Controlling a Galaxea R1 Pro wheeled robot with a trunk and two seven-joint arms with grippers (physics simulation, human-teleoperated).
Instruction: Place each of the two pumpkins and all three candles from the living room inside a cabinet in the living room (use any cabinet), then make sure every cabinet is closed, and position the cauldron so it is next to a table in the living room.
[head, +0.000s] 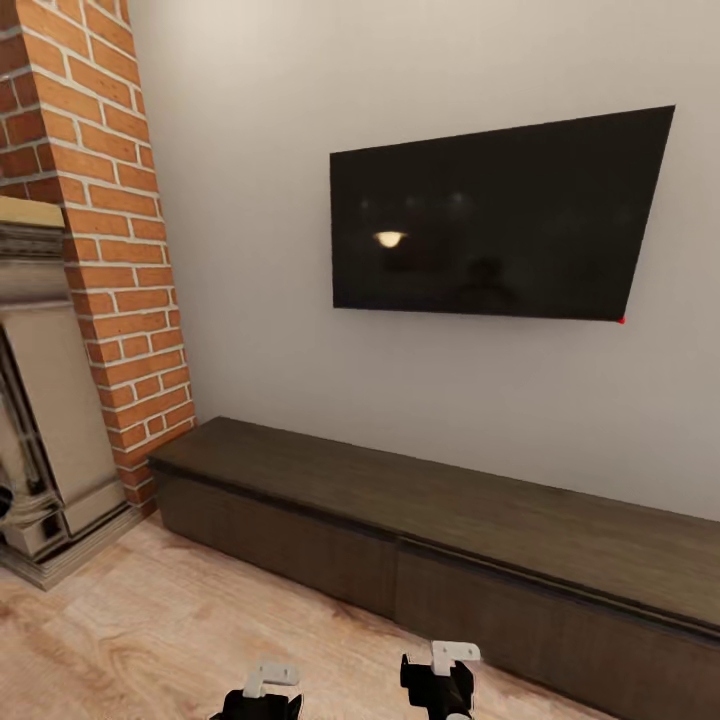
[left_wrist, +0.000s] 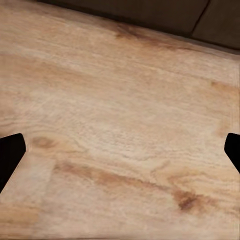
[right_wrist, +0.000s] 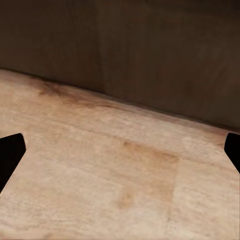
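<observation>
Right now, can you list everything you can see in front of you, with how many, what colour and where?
cabinet: one, dark brown, long and low against the white wall, drawer fronts shut, top bare
television: one, black, mounted on the wall above the cabinet
brick column: one, red-orange with pale mortar, at the left beside the cabinet's end
fireplace: one, grey-beige stone, at the far left edge against the bricks
floor: light wood planks, in front of the cabinet
left gripper: one, black fingers, open, above the floor near the cabinet base
right gripper: one, black fingers, open, above the floor, facing the cabinet front
</observation>
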